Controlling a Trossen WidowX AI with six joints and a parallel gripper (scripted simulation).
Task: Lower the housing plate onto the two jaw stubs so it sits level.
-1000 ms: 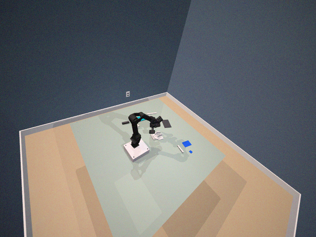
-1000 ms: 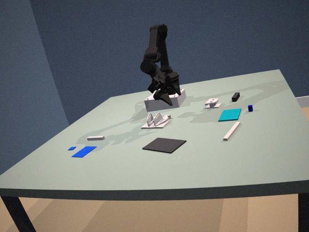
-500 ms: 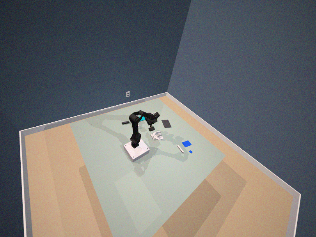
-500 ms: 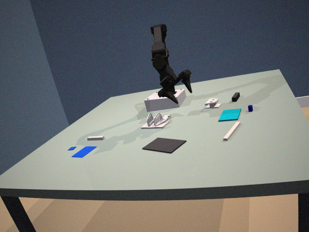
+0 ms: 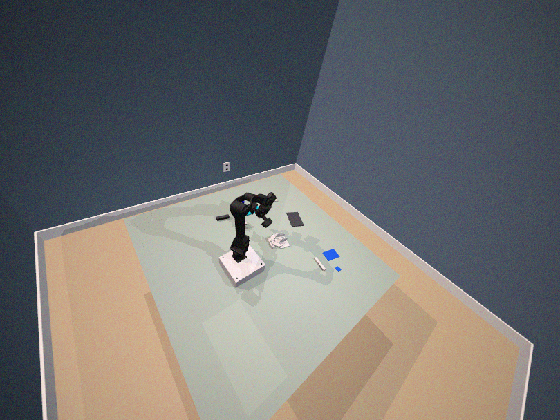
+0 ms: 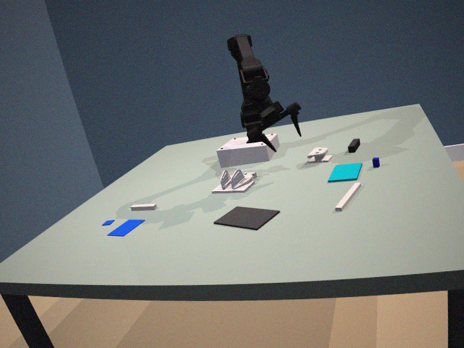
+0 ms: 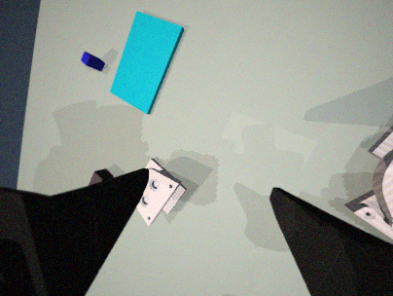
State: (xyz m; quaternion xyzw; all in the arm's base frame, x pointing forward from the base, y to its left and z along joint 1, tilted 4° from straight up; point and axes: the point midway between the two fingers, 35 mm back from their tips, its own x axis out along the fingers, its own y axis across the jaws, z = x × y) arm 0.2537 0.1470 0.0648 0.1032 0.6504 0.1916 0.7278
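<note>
The white jaw assembly [image 5: 278, 240] [image 6: 236, 183] [image 7: 376, 220] sits on the table, with two ridged jaws standing side by side on a flat base. Its right part is cut off in the wrist view. The white housing plate [image 6: 319, 150] [image 7: 162, 194], with two round holes, rests raised on a small white stand [image 6: 327, 158], apart from the jaws. My gripper [image 6: 287, 143] [image 7: 210, 183] is open and empty, in the air above the table. In the wrist view its left fingertip overlaps the plate's edge; the jaws are off to the right.
A cyan plate [image 6: 345, 172] [image 7: 146, 63], a dark blue block [image 6: 376, 162] [image 7: 92, 61] and a black block [image 5: 222, 217] [image 6: 353, 145] lie near the housing plate. A dark square [image 5: 294, 219] [image 6: 247, 217], white bars [image 5: 319, 264] [image 6: 348, 196] and blue patches [image 5: 330, 254] [image 6: 126, 227] lie farther out.
</note>
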